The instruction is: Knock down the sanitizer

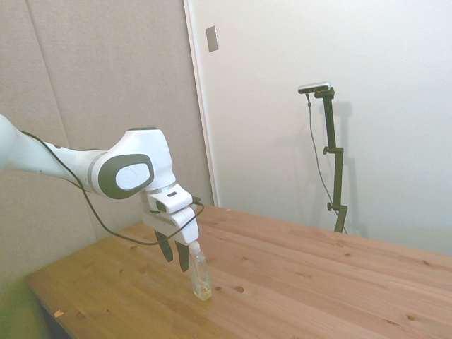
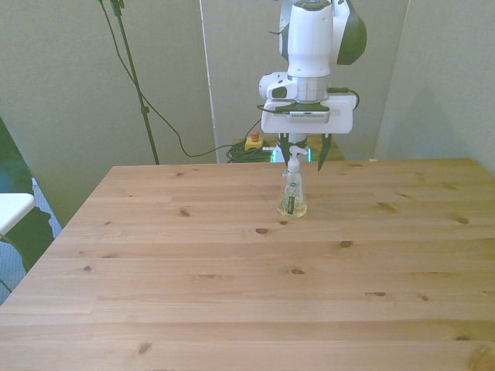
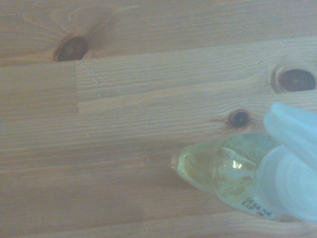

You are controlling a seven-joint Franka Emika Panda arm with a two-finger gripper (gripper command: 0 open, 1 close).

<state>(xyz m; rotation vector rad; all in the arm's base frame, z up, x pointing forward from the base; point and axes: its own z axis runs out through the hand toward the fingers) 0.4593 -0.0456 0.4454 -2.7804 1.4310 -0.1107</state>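
**Sanitizer upright; knock-down not yet done**

Progress: the sanitizer [image 2: 292,195] stands upright on the wooden surface [image 2: 232,294], base flat, yellowish liquid pooled at the bottom, white pump top pointing up. No tilt is visible in either the side or front view. The approach looks finished; the push itself is what remains, as I judge it.

Fingers: the fingers [image 2: 305,154] hang open, the two dark tips spread moderately apart and pointing down at the surface. They grip nothing. In the front view the pump top sits between the two tips, nearer the tip on the front view's left, at about the height of the tips. In the side view the fingers [image 1: 175,255] appear just beside the sanitizer [image 1: 200,275], with the nearer tip at or almost at the pump top; contact cannot be confirmed from these views.

Wrist view: the sanitizer [image 3: 237,173] is seen from above, close and blurred, pump cap and yellow body visible against the wood grain and knots. This agrees with the fingers being directly over or beside the bottle's top.

Left to do: a sideways sweep against the upper part of the bottle should tip it. The bottle is slim and light, so I expect little force is needed.
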